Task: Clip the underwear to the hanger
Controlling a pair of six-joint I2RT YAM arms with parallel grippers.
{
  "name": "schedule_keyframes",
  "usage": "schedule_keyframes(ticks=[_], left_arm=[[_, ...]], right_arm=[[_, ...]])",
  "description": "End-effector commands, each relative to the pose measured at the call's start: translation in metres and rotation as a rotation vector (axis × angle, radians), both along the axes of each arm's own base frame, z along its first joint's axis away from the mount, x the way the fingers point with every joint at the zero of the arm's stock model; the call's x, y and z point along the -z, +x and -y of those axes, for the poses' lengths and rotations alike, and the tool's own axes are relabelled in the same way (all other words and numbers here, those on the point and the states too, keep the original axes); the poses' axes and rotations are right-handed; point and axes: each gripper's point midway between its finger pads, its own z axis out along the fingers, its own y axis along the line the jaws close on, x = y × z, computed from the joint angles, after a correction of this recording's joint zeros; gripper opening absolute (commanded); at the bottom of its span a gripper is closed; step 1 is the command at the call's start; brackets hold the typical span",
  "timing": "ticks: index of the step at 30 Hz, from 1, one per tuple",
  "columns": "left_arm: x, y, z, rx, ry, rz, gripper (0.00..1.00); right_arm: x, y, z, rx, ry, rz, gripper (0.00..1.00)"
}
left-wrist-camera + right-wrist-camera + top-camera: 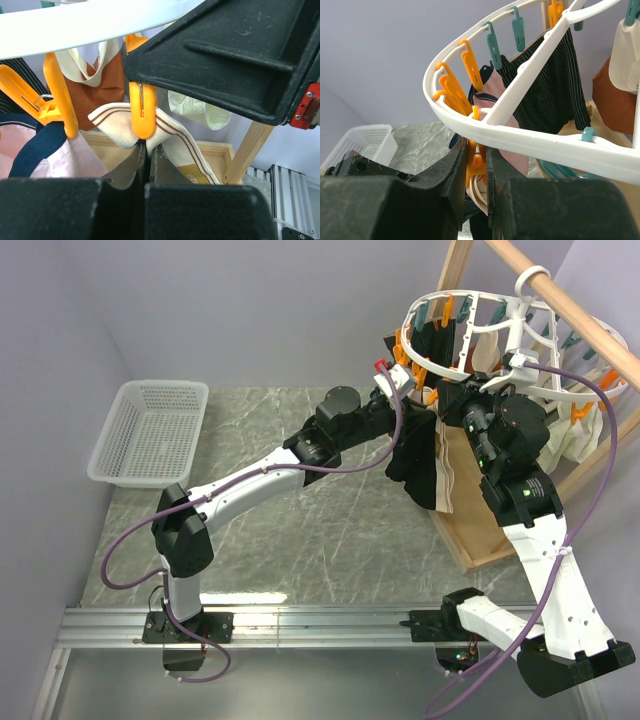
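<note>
Currently my left tool [146, 155] is pinched together on the underwear [175, 135], lifting its waistband into 1 orange clip [143, 117] of the hanger [535, 142]; my right tool [477, 165] squeezes that clip, presumably to open it.

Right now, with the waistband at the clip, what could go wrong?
The orange clip seems to bite only the edge of the underwear waistband; if the left gripper lets go, it may slip out.
The right gripper squeezes that clip under the hanger rim; a pull could tilt the hanger and shake other garments loose.
</note>
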Motion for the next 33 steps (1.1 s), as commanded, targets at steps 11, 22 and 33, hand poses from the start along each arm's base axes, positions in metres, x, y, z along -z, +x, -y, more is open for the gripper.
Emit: schedule_keyframes(ticks=[11, 22, 33], left_arm=[[-0.083, -0.016, -0.007, 0.026, -0.175, 0.166, 0.0], [-0.089, -0.014, -0.008, 0.013, -0.185, 0.189, 0.0], [-0.099, -0.013, -0.008, 0.006, -0.213, 0.205, 0.0]], right_arm=[[0.012, -0.004, -0.008, -0.047, -0.026, -0.032, 0.0], [0.008, -0.006, -0.008, -0.05, -0.027, -0.026, 0.16], [0.007, -0.006, -0.007, -0.044, -0.028, -0.029, 0.3]])
